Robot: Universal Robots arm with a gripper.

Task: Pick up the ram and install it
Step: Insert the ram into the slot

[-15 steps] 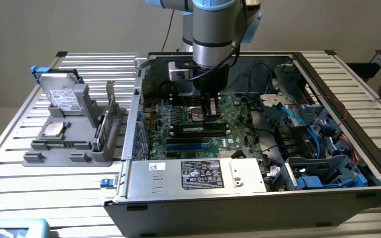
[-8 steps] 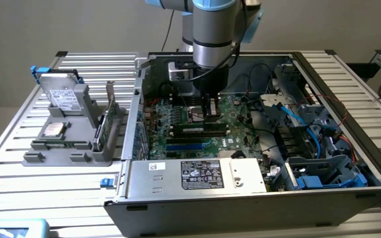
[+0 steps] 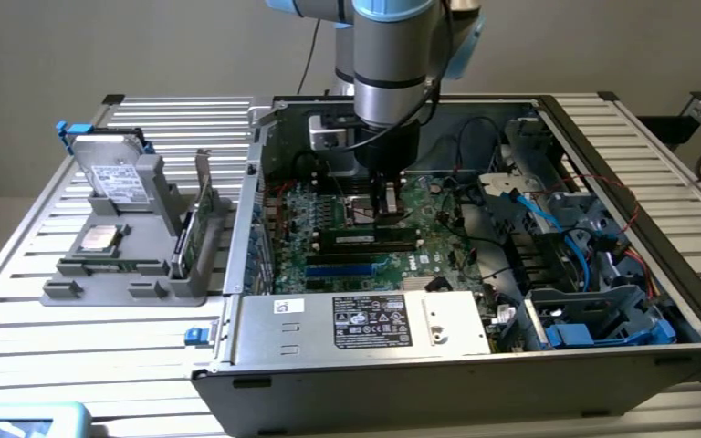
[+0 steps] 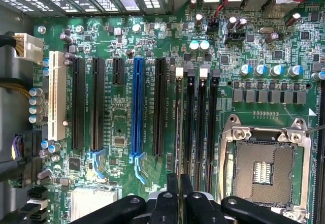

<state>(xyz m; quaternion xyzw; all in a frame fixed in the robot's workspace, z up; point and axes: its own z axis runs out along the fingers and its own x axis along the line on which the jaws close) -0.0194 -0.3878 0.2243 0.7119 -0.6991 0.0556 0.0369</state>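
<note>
While clenched on the ram (image 4: 179, 125), the gripper (image 4: 179, 179) holds it edge-on at the memory slot (image 4: 179, 73) farthest from the motherboard's (image 4: 122, 127) processor socket (image 4: 261, 169).

The open computer case (image 3: 448, 392) lies on the slatted table (image 3: 34, 310), with a parts holder (image 3: 125, 274) just beside it on the exterior view's left. Inside, the motherboard (image 3: 326, 228) lies on the case floor, the power supply (image 3: 363, 319) along its near side and the drive cage (image 3: 594, 319) to its right. The ram (image 3: 369, 240) stands among the memory slots (image 4: 200, 127) beside the processor socket (image 4: 264, 168), directly under the gripper (image 3: 387, 217).
</note>
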